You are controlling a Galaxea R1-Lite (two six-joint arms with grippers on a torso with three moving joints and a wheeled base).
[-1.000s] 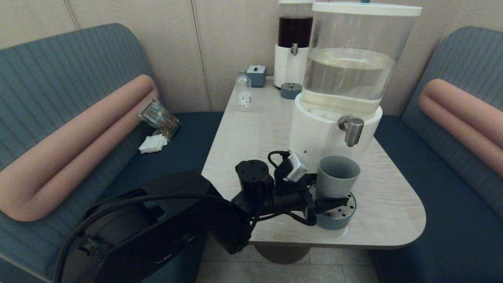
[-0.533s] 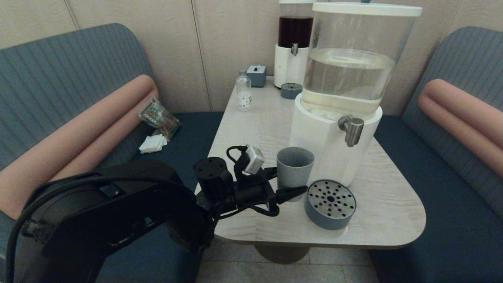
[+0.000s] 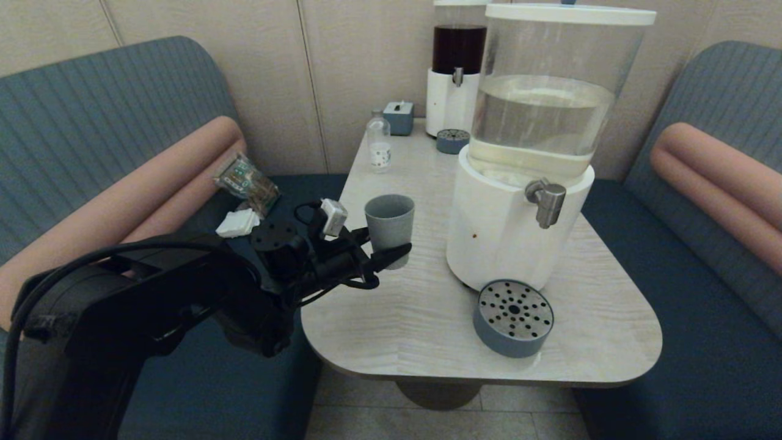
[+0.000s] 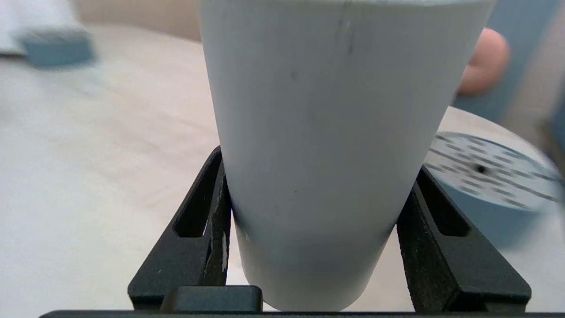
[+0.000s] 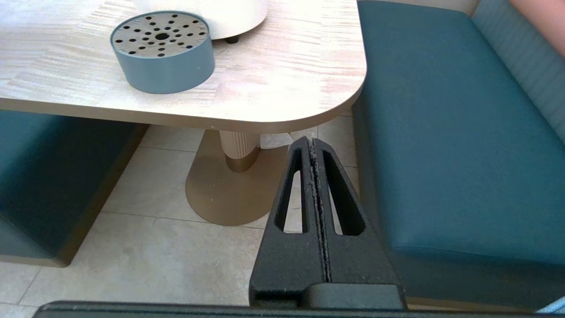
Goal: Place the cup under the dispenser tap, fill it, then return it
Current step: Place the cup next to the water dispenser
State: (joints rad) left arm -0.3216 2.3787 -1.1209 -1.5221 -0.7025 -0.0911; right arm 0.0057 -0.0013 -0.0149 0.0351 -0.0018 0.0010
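1. Our left gripper (image 3: 382,253) is clamped on the cup (image 3: 389,227), one black finger (image 4: 207,229) pressed to each side of its lower wall.
2. The cup stands upright in that grip, over the left part of the table (image 3: 427,305), near the edge. We cannot tell whether its base touches the tabletop.
3. The cup is well apart from the tap (image 3: 547,201), which juts from the white base of the big dispenser (image 3: 519,226) with the clear tank of pale liquid.
4. The round drip tray (image 3: 513,324) sits on the table below the tap with nothing on it, just in front of the dispenser's base.
5. Our right gripper (image 5: 313,145) hangs above table height beside the near right corner, its fingers pressed together and holding nothing.
6. At the far end of the table stand a small clear bottle (image 3: 379,143) and a smaller dispenser (image 3: 455,67) with dark liquid.
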